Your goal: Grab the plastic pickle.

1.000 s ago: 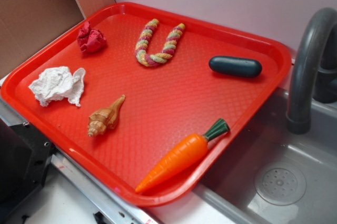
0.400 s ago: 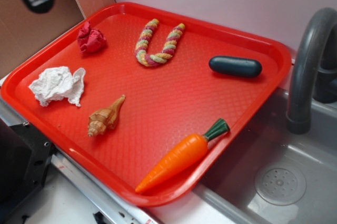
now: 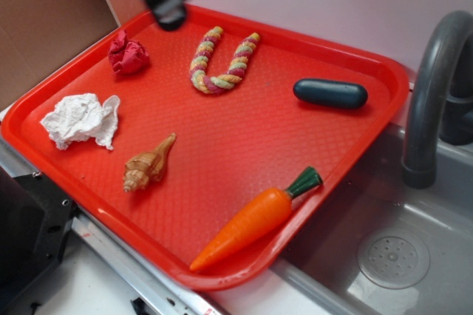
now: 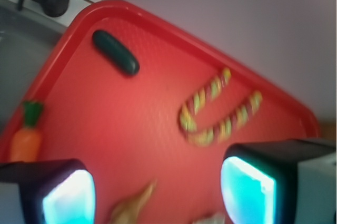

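Currently the red tray [image 3: 244, 145] serves as the reference for all positions. The hand [image 3: 164, 6] hangs blurred above the tray's far left rim, near the crumpled red cloth [image 3: 128, 55] and apart from every item. In the wrist view its two fingers [image 4: 247, 187] stand spread wide with nothing between them, framing the tray below. The plastic pickle [image 3: 330, 93] lies flat on the tray floor near the far right corner, its long axis roughly parallel to the far rim, untouched and well apart from the hand; in the wrist view it appears at the upper left [image 4: 116, 52]. The U-shaped striped rope [image 3: 222, 60] rests on the tray between the red cloth and the pickle. The crumpled white paper [image 3: 80, 119] sits near the tray's left rim, with the seashell [image 3: 149, 163] just beside it toward the tray's centre. The toy carrot [image 3: 259, 217] lies along the tray's near right rim, its green top pointing toward the grey sink [image 3: 403, 256], which adjoins the tray on that side below the curved faucet [image 3: 432, 93].
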`<state>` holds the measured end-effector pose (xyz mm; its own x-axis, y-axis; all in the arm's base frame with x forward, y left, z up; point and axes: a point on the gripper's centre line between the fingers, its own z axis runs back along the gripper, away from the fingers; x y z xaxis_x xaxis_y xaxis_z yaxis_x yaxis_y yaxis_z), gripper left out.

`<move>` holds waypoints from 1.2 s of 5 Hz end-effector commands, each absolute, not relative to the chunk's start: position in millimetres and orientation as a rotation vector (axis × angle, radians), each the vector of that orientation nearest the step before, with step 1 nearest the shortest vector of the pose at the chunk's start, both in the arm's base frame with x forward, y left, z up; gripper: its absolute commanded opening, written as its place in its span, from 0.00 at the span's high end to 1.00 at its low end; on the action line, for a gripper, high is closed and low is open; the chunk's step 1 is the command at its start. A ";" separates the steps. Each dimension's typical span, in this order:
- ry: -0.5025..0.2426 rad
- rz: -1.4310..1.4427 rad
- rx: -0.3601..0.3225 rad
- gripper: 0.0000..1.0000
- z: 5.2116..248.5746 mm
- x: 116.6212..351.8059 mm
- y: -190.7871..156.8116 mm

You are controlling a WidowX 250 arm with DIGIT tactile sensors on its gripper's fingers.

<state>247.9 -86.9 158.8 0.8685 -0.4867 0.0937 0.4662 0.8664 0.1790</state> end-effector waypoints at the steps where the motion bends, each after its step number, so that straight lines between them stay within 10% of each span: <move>1: -0.096 -0.663 0.233 0.00 100.2 313.8 -109.7; 4: 0.067 -0.875 0.195 0.00 33.5 332.3 -141.8; 5: 0.089 -0.931 0.086 0.00 29.4 329.4 -147.2; 6: 0.074 -0.905 0.077 1.00 33.3 326.5 -140.4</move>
